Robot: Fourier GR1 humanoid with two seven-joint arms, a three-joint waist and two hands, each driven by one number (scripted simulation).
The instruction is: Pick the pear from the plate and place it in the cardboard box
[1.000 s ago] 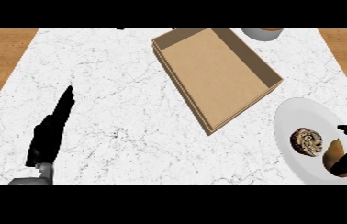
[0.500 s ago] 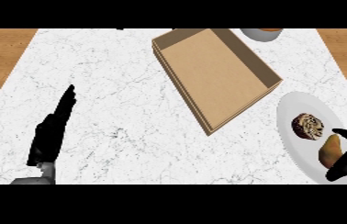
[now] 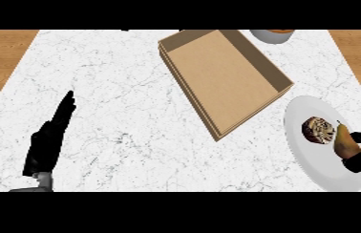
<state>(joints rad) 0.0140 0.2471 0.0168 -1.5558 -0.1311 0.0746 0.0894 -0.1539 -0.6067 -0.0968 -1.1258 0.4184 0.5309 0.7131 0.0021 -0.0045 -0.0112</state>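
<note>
Brown-skinned and narrow at the neck, the pear lies on the white plate at the right edge of the table, just beside a dark speckled pastry and well short of the cardboard box. You should expect it to be light, stiff and smooth, with a rounded, tapering body that may roll or slip; my judgement is to take it across the wide lower belly rather than the thin neck. Your right hand shows only as dark parts against the pear at the frame edge; you cannot tell whether it is closed round the fruit. Your left hand rests at the lower left, fingers straight, holding nothing. Count: one pear, one pastry, one plate, one box lying open and holding nothing visible, one bowl partly in view beyond the box, two hands.
</note>
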